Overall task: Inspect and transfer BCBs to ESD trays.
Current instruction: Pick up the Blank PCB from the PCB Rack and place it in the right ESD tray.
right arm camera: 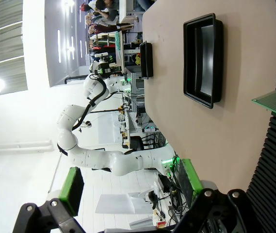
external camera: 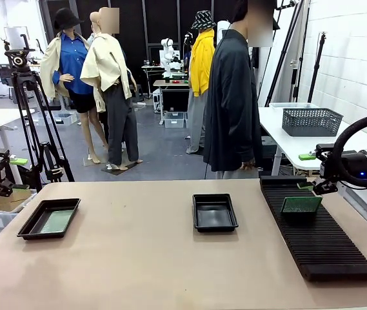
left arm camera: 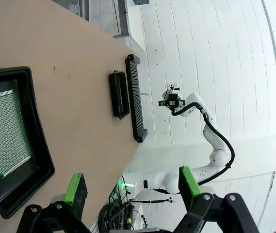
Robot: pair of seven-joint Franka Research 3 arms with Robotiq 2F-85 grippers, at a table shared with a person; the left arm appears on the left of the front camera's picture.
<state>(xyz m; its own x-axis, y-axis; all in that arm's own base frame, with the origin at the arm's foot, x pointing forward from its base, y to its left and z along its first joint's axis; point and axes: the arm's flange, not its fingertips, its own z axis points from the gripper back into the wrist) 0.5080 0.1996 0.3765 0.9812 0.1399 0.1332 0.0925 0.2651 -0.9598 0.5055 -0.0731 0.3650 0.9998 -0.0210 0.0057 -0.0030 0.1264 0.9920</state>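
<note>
ESD trays: two counted on the table point(external camera: 138, 265), a left tray point(external camera: 40, 236) and a middle tray point(external camera: 215, 228), well apart.
BCBs: two counted. The flat BCB point(external camera: 55, 221) is laid in the left tray; the upright BCB point(external camera: 301, 205) is stood in a slot of the rack point(external camera: 328, 248), near its far end.
rack: one, long, black and ribbed, along the table's right side.
left gripper point(left arm camera: 132, 187): fingers spread wide, nothing gripped, parked off the table's left end.
right gripper point(right arm camera: 130, 182): released too, nothing between the pads, held by the rack's far end, apart from the upright BCB.
writing: a fine dot grid is seen on the flat BCB; any print is too small to be read.
cut off: the flat BCB is clipped by the left wrist view's edge, and just a corner of the upright BCB is caught in the right wrist view.
</note>
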